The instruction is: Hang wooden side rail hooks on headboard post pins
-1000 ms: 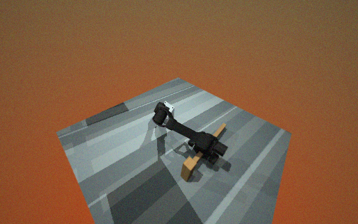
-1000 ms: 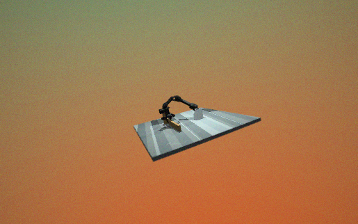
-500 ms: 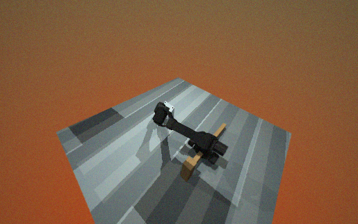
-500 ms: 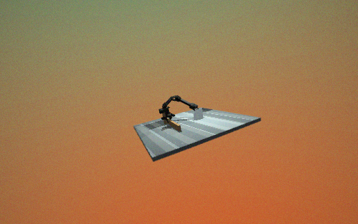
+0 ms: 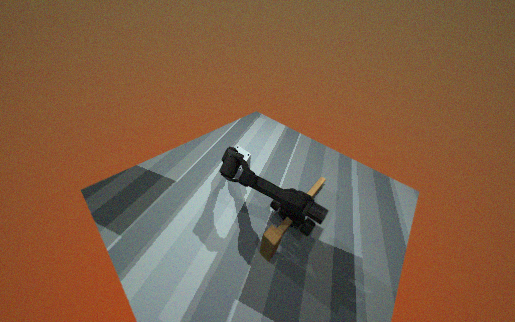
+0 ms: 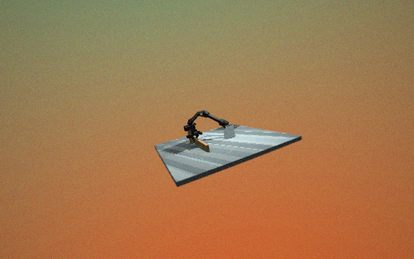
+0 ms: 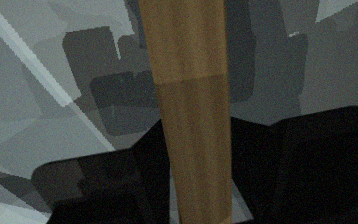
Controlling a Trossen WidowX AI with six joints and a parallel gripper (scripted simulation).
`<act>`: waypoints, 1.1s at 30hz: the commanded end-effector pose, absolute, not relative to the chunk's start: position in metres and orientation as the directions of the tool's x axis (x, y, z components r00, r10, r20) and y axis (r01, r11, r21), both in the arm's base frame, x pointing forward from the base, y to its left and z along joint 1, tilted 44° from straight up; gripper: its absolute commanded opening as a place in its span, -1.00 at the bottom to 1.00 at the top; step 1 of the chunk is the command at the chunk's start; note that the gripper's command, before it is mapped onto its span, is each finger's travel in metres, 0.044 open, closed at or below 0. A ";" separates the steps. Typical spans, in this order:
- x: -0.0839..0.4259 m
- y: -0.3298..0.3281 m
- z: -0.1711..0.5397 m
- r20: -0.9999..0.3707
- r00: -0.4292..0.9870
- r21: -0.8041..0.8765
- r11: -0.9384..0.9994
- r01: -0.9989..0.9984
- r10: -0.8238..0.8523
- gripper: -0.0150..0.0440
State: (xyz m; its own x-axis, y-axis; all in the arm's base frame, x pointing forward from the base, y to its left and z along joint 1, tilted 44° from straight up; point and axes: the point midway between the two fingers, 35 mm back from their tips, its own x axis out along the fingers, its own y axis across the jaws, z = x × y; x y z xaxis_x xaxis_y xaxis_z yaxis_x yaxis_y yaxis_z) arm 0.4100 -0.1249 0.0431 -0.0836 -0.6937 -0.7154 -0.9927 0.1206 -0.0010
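Orange-brown background surrounds a table (image 5: 181, 270) (image 6: 234, 154) (image 7: 10, 95) with a surface of pale and dark grey stripes. Top view: the black arm (image 5: 268, 189) (image 6: 216, 118) reaches across the table from beside a pale block (image 5: 243, 151) (image 6: 229, 132). The gripper (image 5: 296, 216) (image 6: 194, 136) (image 7: 185, 120) is over the wooden side rail (image 5: 317, 187) (image 6: 202, 145) (image 7: 190, 60), which runs crosswise beneath it and shows on both sides. At one end of the rail stands the headboard post (image 5: 270, 244) (image 6: 191, 141), a thicker wooden block. Rail and post appear to meet or nearly meet; contact cannot be confirmed. Hooks, slot and pins cannot be made out.

Exterior view: the arm arches from the pale block to the gripper, which is low at the rail near the post. The post is partly hidden behind the gripper and rail. The rail's far end points away from the post and lies at or close to the table; the exact contact is too small to verify.

Wrist view: the fingers are closed on the rail, one dark finger on each side of the wood. The rail runs lengthwise through the grip and beyond the upper edge of view. A darker band of shade crosses its lower part, and dark angular shadows fall on the table on both sides.
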 end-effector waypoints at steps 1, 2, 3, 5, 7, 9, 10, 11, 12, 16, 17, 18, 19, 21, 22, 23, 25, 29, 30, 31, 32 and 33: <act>0.413 -0.118 0.048 -0.717 -0.067 -0.013 0.109 -0.994 -0.694 -0.49; 0.413 -0.118 0.048 -0.717 -0.067 -0.013 0.109 -0.994 -0.694 -0.49; 0.413 -0.118 0.048 -0.717 -0.067 -0.013 0.109 -0.994 -0.694 -0.49; 0.413 -0.118 0.048 -0.717 -0.067 -0.013 0.109 -0.994 -0.693 -0.49; 0.413 -0.118 0.049 -0.717 -0.067 -0.013 0.109 -0.994 -0.693 -0.49; 0.413 -0.118 0.049 -0.717 -0.067 -0.013 0.109 -0.994 -0.693 -0.49; 0.413 -0.117 0.049 -0.717 -0.067 -0.013 0.109 -0.994 -0.693 -0.49; 0.413 -0.117 0.049 -0.717 -0.067 -0.013 0.109 -0.994 -0.693 -0.49; 0.413 -0.117 0.049 -0.717 -0.067 -0.013 0.109 -0.994 -0.693 -0.49; 0.413 -0.117 0.050 -0.717 -0.067 -0.013 0.109 -0.994 -0.693 -0.49; 0.413 -0.117 0.050 -0.717 -0.067 -0.013 0.109 -0.994 -0.693 -0.49; 0.413 -0.117 0.050 -0.717 -0.067 -0.013 0.109 -0.994 -0.693 -0.49; 0.413 -0.116 0.050 -0.717 -0.067 -0.013 0.109 -0.994 -0.693 -0.49; 0.413 -0.116 0.050 -0.717 -0.067 -0.013 0.109 -0.994 -0.693 -0.49; 0.413 -0.116 0.050 -0.717 -0.067 -0.013 0.109 -0.994 -0.693 -0.49; 0.413 -0.116 0.051 -0.717 -0.067 -0.013 0.109 -0.994 -0.693 -0.49; 0.413 -0.116 0.051 -0.717 -0.067 -0.013 0.109 -0.994 -0.693 -0.49; 0.413 -0.115 0.051 -0.718 -0.067 -0.013 0.109 -0.994 -0.693 -0.49; 0.413 -0.115 0.051 -0.718 -0.067 -0.013 0.109 -0.994 -0.693 -0.49; 0.413 -0.115 0.051 -0.718 -0.067 -0.013 0.109 -0.994 -0.693 -0.49; 0.413 -0.116 0.051 -0.717 -0.067 -0.013 0.109 -0.994 -0.693 -0.49; 0.414 -0.116 0.051 -0.717 -0.067 -0.013 0.109 -0.994 -0.693 -0.49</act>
State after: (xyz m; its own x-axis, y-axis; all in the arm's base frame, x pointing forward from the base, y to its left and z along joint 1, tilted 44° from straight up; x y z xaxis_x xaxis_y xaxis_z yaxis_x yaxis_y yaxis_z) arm 0.4106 -0.1213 0.0470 -0.0833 -0.6941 -0.7150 -0.9928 0.1201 -0.0009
